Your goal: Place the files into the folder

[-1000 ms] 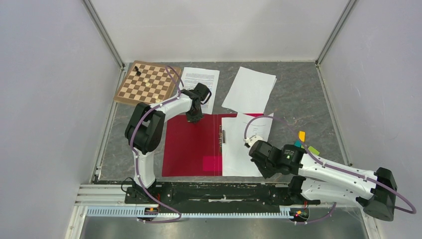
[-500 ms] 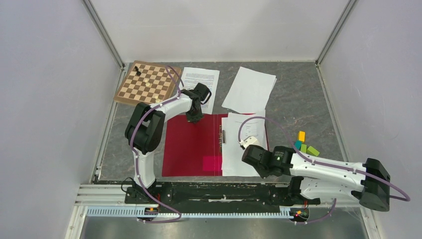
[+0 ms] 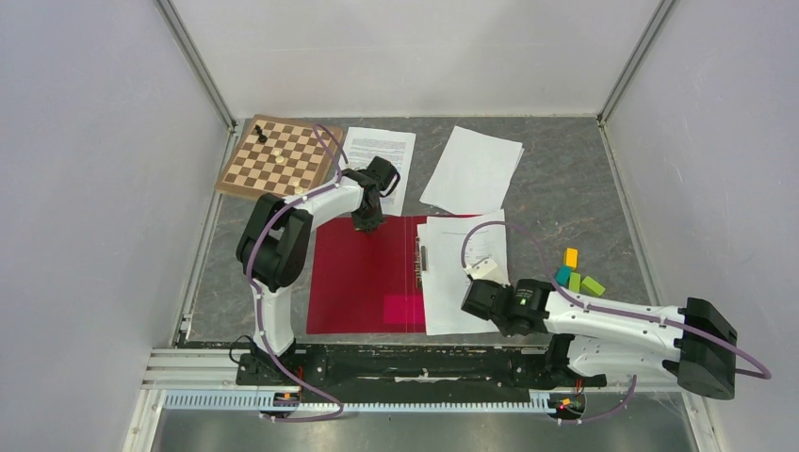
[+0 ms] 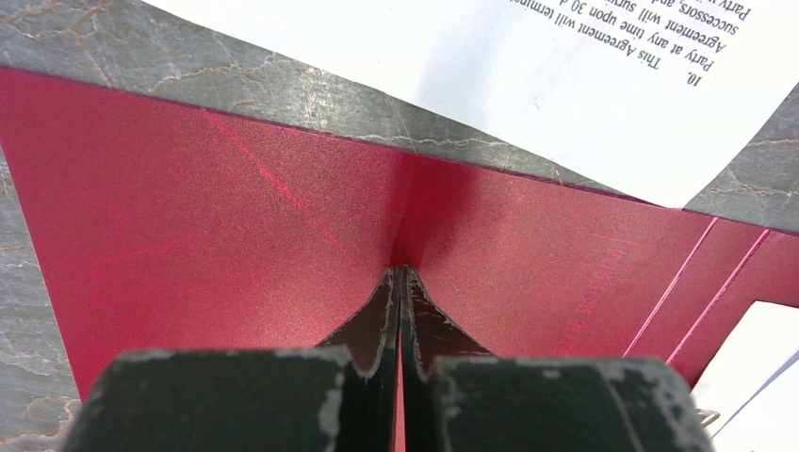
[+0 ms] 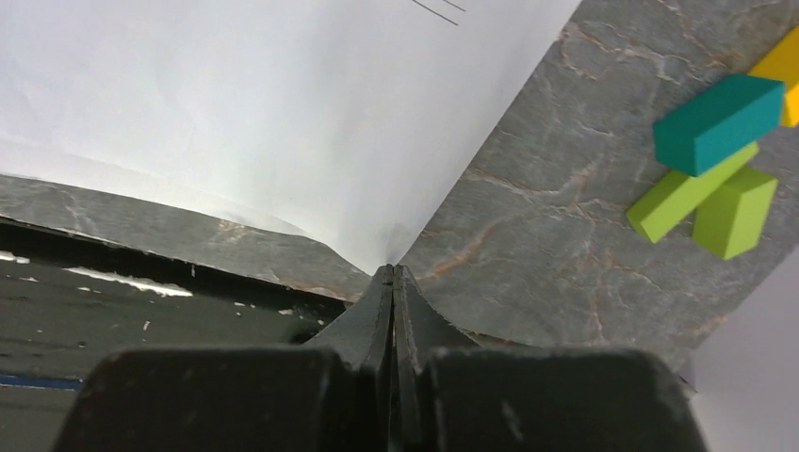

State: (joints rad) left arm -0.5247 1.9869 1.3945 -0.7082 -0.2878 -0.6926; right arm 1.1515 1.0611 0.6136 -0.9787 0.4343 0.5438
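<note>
The red folder (image 3: 363, 273) lies open on the table, with its metal clip (image 3: 420, 256) at the spine and a pink patch (image 3: 403, 309). White sheets (image 3: 462, 264) lie on its right half. My left gripper (image 3: 367, 222) is shut, with its tips pressed on the folder's left cover (image 4: 236, 217) near the far edge. My right gripper (image 3: 477, 305) is shut on the near corner of the top white sheet (image 5: 236, 94). A printed sheet (image 3: 379, 155) and a blank stack (image 3: 473, 169) lie on the table beyond the folder.
A brown-and-white chessboard (image 3: 279, 155) with a few pieces sits at the back left. Teal, green and yellow blocks (image 3: 575, 273) lie right of the folder, and they also show in the right wrist view (image 5: 718, 111). The black base rail (image 3: 405, 363) runs along the near edge.
My right gripper has turned the white sheet a little. The sheet was skewed over the folder's right edge and now lies squarer on the right half. The left arm has not moved.
</note>
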